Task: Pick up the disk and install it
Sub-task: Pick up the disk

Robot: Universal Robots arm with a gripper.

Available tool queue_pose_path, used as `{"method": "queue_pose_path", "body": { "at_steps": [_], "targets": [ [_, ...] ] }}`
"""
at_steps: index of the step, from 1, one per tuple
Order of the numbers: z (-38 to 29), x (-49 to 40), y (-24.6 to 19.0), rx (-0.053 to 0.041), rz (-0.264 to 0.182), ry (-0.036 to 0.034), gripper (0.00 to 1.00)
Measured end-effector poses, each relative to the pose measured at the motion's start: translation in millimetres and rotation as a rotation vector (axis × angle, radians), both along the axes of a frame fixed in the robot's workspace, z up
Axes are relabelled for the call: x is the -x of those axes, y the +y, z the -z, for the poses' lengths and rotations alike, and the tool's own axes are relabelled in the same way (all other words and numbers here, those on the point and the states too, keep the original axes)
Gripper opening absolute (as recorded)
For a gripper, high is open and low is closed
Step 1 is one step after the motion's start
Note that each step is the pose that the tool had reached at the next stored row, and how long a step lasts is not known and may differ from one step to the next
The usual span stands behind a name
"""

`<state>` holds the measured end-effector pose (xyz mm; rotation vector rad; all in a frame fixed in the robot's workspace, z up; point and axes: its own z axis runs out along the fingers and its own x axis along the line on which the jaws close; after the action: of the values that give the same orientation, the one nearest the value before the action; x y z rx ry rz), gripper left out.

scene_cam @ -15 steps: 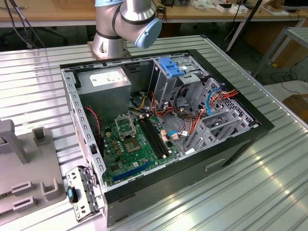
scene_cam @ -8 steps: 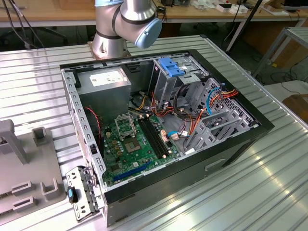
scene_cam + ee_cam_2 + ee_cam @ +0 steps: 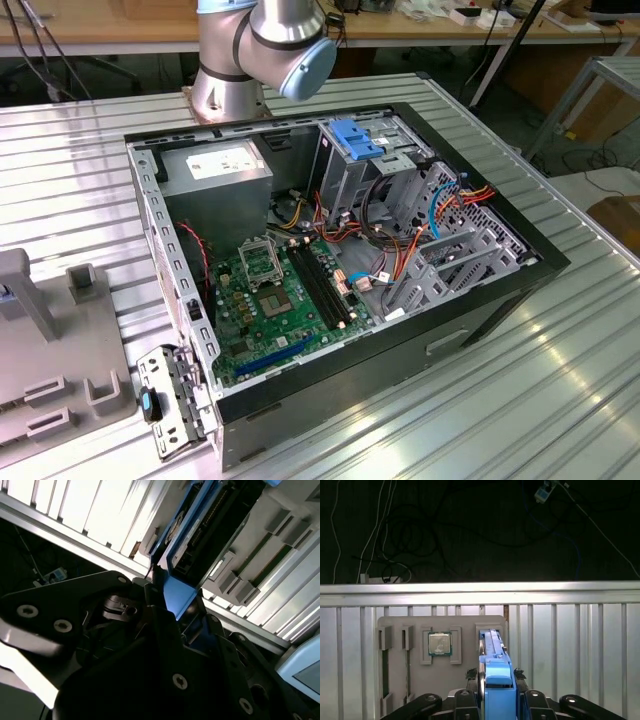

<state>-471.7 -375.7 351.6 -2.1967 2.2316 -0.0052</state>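
Pincer: the gripper (image 3: 496,674) is matt black, built of angular links with round screw heads, and is clamped on the disk.
Fingers: the black fingers (image 3: 471,675) press against the two flat faces of the disk, one on each side.
Disk: the disk (image 3: 497,690) stands on its edge between the fingers. It is a thin slab with bright blue smooth plastic rails. In the second wrist view, its dark body and a row of connector pins show beyond the blue end.
Disk position: it is at the grey plate, and its far end reaches a slot there. I cannot tell whether it is touching the slot or raised clear of it.
Plate: the grey fixture plate (image 3: 420,680) is dull moulded plastic with rounded corners, raised blocks and two long narrow slots.
Chip: a square processor (image 3: 440,643) with a silvery metal lid and a green rim lies in a recess between two raised blocks, beside the disk's slot.
Table: the table (image 3: 570,655) is made of ribbed aluminium slats that are bright and reflective.
Floor: past the table edge is dark floor with loose cables (image 3: 395,565).
Plate in the exterior view: it lies at the exterior view's left (image 3: 50,350), apart from the case.
Case: an open black computer case (image 3: 330,400) lies on its side with grey sheet-metal walls.
Inside: it holds a green motherboard (image 3: 270,300), a grey boxy power supply (image 3: 215,165) and coloured wire bundles.
Cage: a perforated grey drive cage (image 3: 350,185) has a blue plastic bracket (image 3: 355,138) on top.
Arm: the arm (image 3: 265,45) has silver round joints with pale blue caps and stands behind the case.
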Motion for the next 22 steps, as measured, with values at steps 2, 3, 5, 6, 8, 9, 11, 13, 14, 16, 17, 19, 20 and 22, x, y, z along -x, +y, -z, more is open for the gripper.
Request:
{"method": "queue_pose_path", "body": {
  "at_steps": [2, 3, 5, 6, 8, 9, 11, 13, 14, 16, 17, 19, 20, 22],
  "targets": [
    [-4.7, 0.0, 0.0, 0.0010, 0.000, 0.0001, 0.37],
    [-5.8, 0.0, 0.0, 0.0014, 0.000, 0.0001, 0.37],
    [-5.9, 0.0, 0.0, 0.0015, 0.000, -0.0002, 0.37],
    [-6.0, 0.0, 0.0, 0.0016, 0.000, -0.0002, 0.37],
    [-6.2, 0.0, 0.0, 0.0018, 0.000, 0.0000, 0.37],
    [-6.2, 0.0, 0.0, 0.0019, 0.000, -0.0001, 0.37],
    [-6.3, 0.0, 0.0, 0.0020, 0.000, 0.0001, 0.37],
    [-6.4, 0.0, 0.0, 0.0021, 0.000, 0.0000, 0.37],
    [-6.5, 0.0, 0.0, 0.0023, 0.000, -0.0006, 0.37],
    [-6.5, 0.1, 0.1, 0.0023, 0.000, -0.0098, 0.37],
    [-6.4, 0.1, 0.1, 0.0021, 0.000, -0.0213, 0.37],
    [-6.4, 0.2, 0.0, 0.0022, -0.001, -0.0405, 0.37],
    [-6.4, 0.4, 0.0, 0.0021, -0.001, -0.0429, 0.37],
    [-6.5, 0.7, 0.0, 0.0022, -0.001, -0.0450, 0.37]
  ]
}}
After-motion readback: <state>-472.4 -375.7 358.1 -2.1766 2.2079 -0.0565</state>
